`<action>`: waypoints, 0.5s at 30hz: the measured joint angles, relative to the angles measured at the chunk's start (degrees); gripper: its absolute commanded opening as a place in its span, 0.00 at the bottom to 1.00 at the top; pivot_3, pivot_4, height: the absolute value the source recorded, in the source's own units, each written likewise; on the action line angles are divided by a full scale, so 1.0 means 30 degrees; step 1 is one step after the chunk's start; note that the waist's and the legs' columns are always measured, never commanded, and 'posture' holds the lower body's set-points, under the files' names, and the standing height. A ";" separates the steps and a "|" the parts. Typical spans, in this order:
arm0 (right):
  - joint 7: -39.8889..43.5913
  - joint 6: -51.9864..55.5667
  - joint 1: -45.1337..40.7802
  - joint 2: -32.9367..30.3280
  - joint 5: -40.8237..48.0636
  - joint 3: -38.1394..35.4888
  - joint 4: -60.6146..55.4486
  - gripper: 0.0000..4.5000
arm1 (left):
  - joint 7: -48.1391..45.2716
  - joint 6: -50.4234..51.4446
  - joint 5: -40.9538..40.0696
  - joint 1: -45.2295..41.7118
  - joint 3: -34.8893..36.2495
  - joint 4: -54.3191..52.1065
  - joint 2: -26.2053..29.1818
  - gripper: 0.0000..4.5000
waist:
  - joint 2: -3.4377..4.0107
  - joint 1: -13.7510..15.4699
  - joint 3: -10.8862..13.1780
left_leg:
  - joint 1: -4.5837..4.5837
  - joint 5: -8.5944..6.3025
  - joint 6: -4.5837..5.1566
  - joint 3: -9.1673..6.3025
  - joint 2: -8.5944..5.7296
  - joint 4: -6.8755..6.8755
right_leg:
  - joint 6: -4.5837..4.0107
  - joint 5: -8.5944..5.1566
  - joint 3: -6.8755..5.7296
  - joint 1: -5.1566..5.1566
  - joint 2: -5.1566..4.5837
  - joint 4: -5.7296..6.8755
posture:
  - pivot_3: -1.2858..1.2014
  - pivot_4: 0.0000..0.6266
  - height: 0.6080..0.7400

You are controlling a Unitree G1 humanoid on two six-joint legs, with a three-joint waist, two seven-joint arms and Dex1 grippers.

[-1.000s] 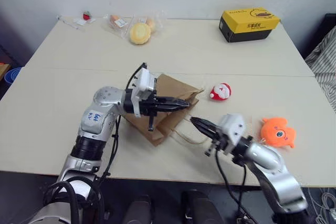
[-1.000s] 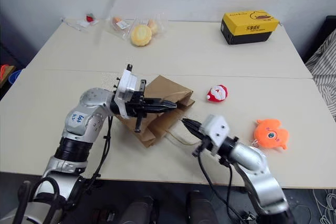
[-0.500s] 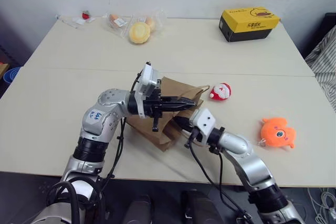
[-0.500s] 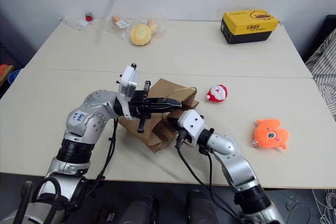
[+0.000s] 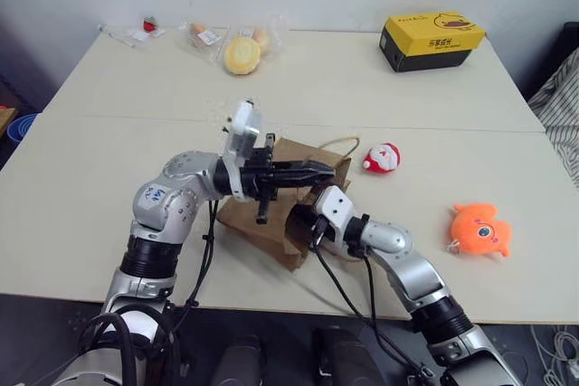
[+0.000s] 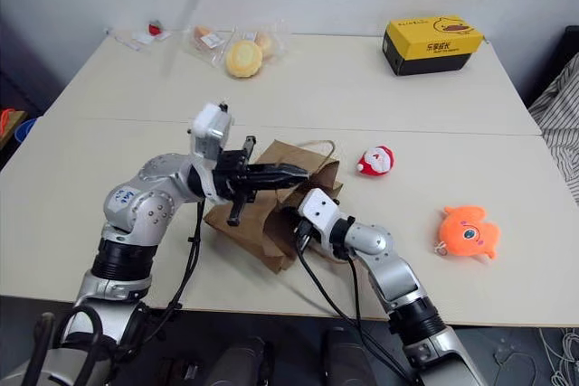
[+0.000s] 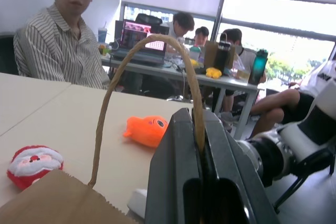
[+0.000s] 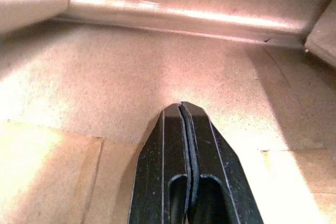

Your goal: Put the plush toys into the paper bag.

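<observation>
Bag-opening stage: left tool (image 5: pixel 327 169) clamped on paper bag (image 5: pixel 271 223) handle, closed right tool (image 8: pixel 182 109) inside; Santa plush (image 5: pixel 381 158), orange fish plush (image 5: pixel 479 229) unbagged on counter (image 5: pixel 109 160).

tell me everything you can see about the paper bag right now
The paper bag is brown kraft paper with tan twisted-cord loop handles, creased and lying on its side near the table's front edge, mouth toward the toys. The left gripper is shut on one handle, holding the mouth's upper edge up. The right gripper, fingers shut and empty, reaches inside, against the paper interior. No toy is in it.
</observation>
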 measured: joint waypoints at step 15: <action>0.1123 0.0792 0.1216 0.0349 0.1631 -0.0546 -0.1041 0.04 | 0.1500 -0.0182 -0.0375 0.0382 0.0937 -0.0018 0.0252 0.00 | -0.0002 0.0010 -0.0002 | 0.0001 0.0002 -0.0017 -0.0002 0.0000 -0.0012 | 0.0000 0.0000 -0.0004 0.0000 0.0000 -0.0013 | 0.52 0.24 1.00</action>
